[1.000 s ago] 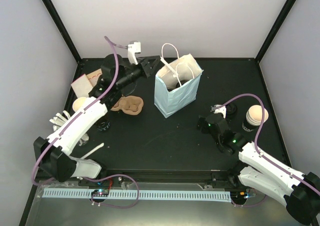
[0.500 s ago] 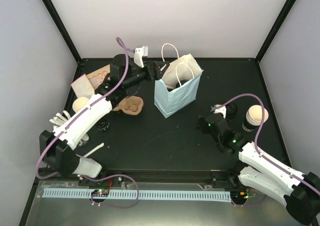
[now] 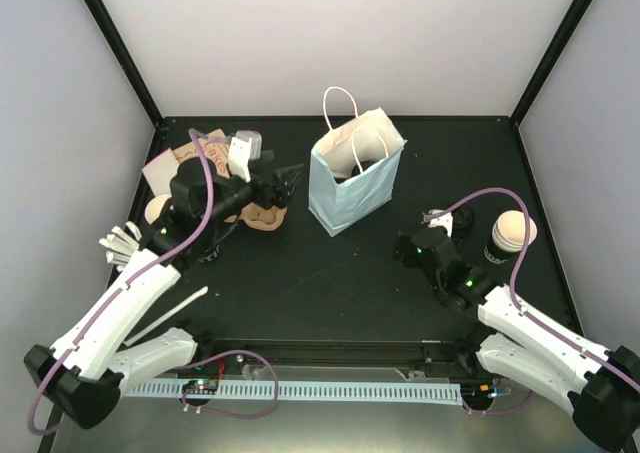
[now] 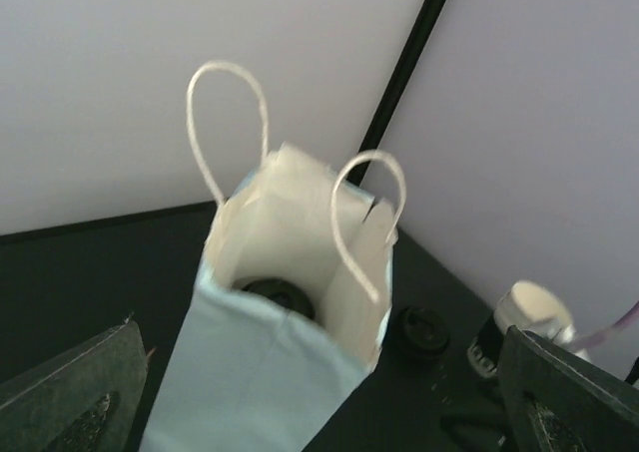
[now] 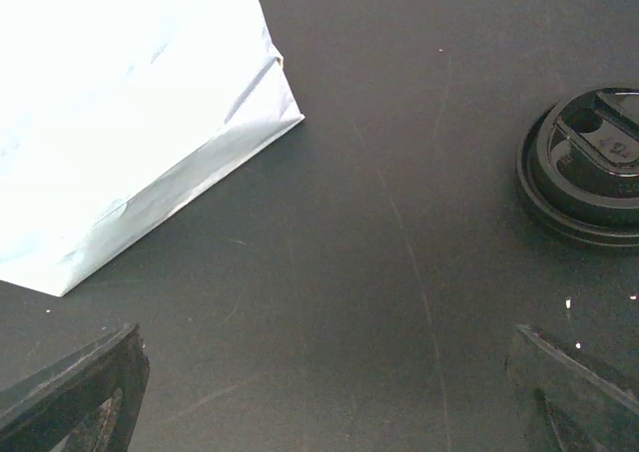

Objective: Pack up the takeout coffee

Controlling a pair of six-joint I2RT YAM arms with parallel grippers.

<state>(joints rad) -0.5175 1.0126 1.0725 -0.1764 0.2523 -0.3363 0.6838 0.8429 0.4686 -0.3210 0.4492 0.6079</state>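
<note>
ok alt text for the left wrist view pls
An open pale blue paper bag with two white loop handles stands mid-frame on a dark table, with a dark round thing at its bottom. The left gripper frames it, open and empty. To the bag's right sit a black lid and a cup.

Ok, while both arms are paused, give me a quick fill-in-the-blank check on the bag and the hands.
1. The blue paper bag stands ___ on the table, with its mouth facing up.
2. The left hand and the right hand are both ___, holding nothing.
3. In the left wrist view, a dark round object lies ___ the bag.
Missing words: upright; open; inside.
</note>
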